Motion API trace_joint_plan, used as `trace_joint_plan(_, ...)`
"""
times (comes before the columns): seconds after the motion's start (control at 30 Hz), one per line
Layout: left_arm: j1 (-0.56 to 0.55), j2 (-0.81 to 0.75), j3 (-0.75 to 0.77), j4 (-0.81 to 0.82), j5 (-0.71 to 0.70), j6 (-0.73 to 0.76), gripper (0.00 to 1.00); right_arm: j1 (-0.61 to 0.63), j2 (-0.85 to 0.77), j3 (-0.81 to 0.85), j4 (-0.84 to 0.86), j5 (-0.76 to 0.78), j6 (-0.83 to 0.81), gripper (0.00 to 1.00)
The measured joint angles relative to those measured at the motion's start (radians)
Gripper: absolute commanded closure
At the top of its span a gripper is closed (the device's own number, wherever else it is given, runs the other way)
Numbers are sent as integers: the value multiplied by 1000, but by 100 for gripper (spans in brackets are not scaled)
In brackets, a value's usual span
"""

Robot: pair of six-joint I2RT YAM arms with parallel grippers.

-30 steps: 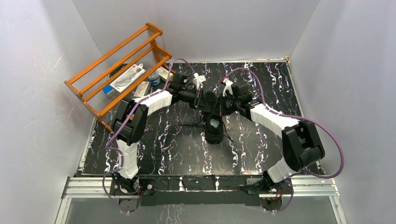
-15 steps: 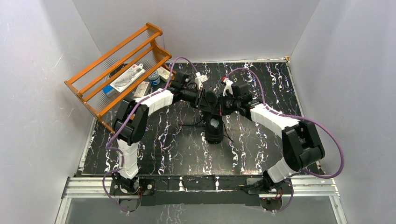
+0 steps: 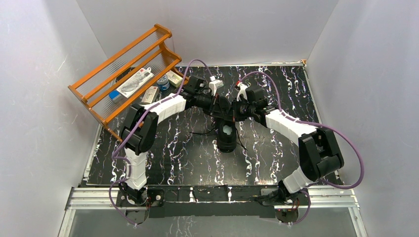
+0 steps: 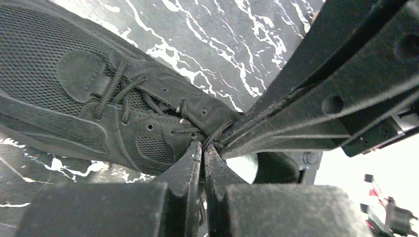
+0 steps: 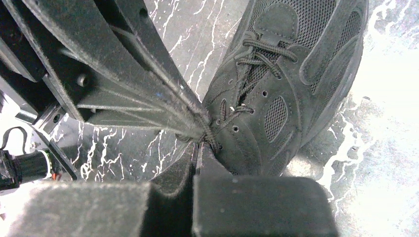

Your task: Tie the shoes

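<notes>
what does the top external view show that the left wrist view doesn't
Only top external: the wooden rack at far left and the arm bases. Only left wrist: the laces and eyelets close up, and the left gripper shut. Both: the black sneaker on the marbled table, with the right gripper meeting the left above it.

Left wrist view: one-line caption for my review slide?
Left gripper and right gripper, both shut, meet tip to tip at a lace of the black sneaker.

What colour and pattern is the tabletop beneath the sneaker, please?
The tabletop is black with white marble-like veining, seen best in the top external view.
</notes>
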Motion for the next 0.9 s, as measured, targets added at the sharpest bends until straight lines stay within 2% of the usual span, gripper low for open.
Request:
trace_joint_plan(0.07, -11, -8, 0, 7, -46, 8, 100, -5, -6, 2, -17, 0, -6, 68)
trace_joint_plan(0.1, -16, -14, -2, 15, -72, 12, 100, -8, -15, 2, -31, -3, -14, 63)
trace_joint_plan(0.27, -29, -43, -20, 58, -169, 28, 100, -70, -110, 40, -124, -12, -65, 54)
trace_joint_plan(0.43, -41, -61, -38, 95, -229, 37, 100, -166, -115, 111, -122, -21, -77, 53)
trace_joint_plan(0.6, -51, -79, -78, 142, -283, 40, 100, -185, 23, 189, -78, -75, -76, 53)
trace_joint_plan(0.8, -55, -97, -155, 247, -319, 9, 100, -188, 155, 193, 14, -196, -43, 65)
trace_joint_plan(0.9, -55, -101, -187, 305, -331, -14, 100, -202, 156, 148, 92, -241, 29, 65)
